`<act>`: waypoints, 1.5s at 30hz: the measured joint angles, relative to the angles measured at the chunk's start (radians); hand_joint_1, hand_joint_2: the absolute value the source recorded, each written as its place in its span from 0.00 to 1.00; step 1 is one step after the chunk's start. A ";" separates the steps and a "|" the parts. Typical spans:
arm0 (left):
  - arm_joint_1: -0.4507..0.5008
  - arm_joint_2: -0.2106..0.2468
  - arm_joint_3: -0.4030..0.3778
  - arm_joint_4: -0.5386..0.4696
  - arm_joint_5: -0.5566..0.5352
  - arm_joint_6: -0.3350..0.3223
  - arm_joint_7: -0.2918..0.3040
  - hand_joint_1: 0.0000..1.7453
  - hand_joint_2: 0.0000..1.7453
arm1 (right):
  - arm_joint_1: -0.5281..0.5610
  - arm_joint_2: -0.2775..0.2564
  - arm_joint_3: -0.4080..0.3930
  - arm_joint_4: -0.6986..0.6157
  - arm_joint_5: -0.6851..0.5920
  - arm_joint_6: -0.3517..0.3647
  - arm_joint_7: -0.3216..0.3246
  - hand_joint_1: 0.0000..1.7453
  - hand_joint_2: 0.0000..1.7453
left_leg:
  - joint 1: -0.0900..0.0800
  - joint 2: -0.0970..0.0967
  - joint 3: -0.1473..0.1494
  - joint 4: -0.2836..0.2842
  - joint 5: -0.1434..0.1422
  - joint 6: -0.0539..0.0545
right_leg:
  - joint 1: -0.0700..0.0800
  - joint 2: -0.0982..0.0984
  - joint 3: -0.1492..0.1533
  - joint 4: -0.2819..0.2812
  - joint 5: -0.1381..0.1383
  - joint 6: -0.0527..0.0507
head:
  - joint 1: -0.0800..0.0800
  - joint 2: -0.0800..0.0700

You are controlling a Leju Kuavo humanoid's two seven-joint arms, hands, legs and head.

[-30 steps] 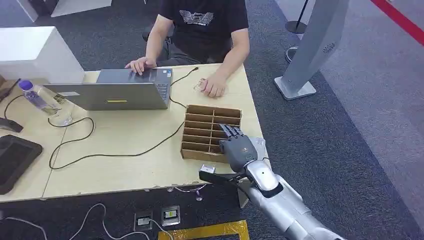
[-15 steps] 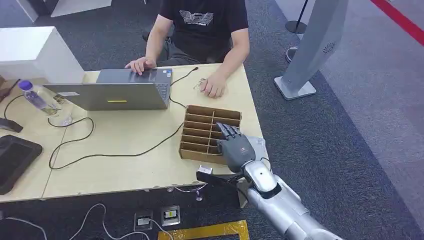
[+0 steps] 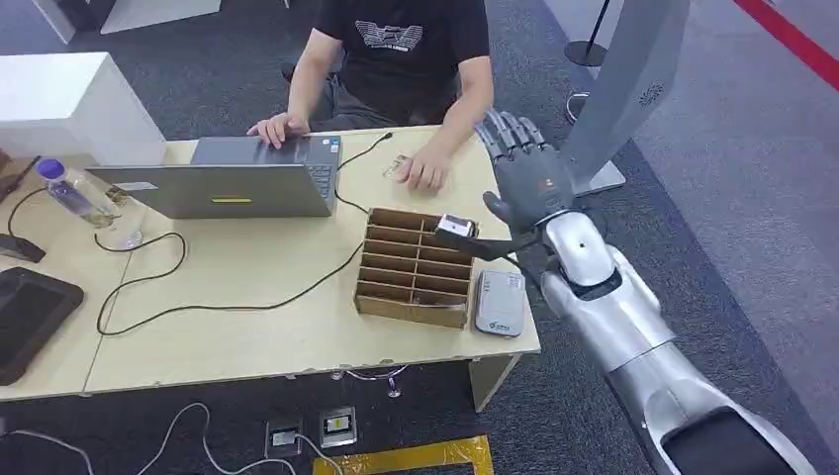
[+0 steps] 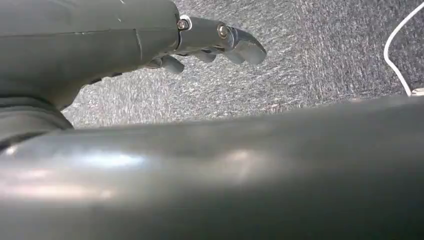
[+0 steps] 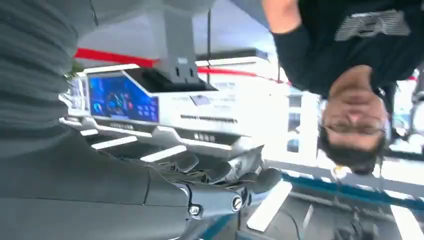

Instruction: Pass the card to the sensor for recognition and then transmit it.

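My right hand point(image 3: 524, 173) hangs above the table's far corner, back toward my head, fingers fanned to 12 o'clock. I cannot tell whether it holds the card, which I can't make out. The sensor point(image 3: 500, 302) lies at 6 o'clock, its long axis running 12 to 6. The person's hand point(image 3: 423, 176) rests at 9 o'clock. The wrist view adds half-curled fingers point(image 5: 225, 175). My left hand point(image 4: 210, 42) hangs slack and empty.

The right hand point(image 3: 522, 173) hangs raised above the table's point(image 3: 247, 287) right edge, fingers spread. Below it the cardboard divider box point(image 3: 416, 265) and the grey sensor point(image 3: 500, 302) crowd the front right corner. A person's hand point(image 3: 423, 174) rests near the far edge. A cable point(image 3: 218, 297) crosses the bare middle.
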 joint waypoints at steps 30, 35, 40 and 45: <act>0.006 -0.005 0.002 0.000 0.002 -0.008 -0.022 0.00 0.00 | 0.348 -0.347 -0.131 -0.861 -0.556 0.401 0.388 0.00 1.00 | 0.001 0.001 0.000 -0.001 -0.002 -0.001 | 0.001 0.002 0.000 -0.001 -0.001 0.000 | 0.000 0.000; 0.006 -0.011 0.007 0.000 0.029 0.019 -0.006 0.00 0.00 | 0.420 -0.345 -0.040 -0.836 -0.404 0.212 0.288 0.00 1.00 | 0.001 0.001 -0.001 -0.001 -0.002 -0.001 | 0.001 0.001 0.000 -0.001 -0.001 0.000 | 0.000 0.000; 0.006 -0.014 0.016 0.000 0.043 0.033 0.003 0.00 0.00 | 0.435 -0.321 0.037 -0.759 -0.360 0.165 0.243 0.00 1.00 | 0.001 0.001 -0.001 -0.001 -0.002 -0.001 | 0.001 0.000 0.000 0.000 -0.001 0.000 | 0.000 0.000; 0.006 -0.016 0.026 0.000 0.045 0.035 0.003 0.00 0.00 | 0.437 -0.308 0.072 -0.715 -0.352 0.162 0.238 0.00 1.00 | 0.001 0.001 -0.001 -0.001 -0.002 -0.001 | 0.001 0.000 0.000 0.000 -0.001 0.000 | 0.000 0.000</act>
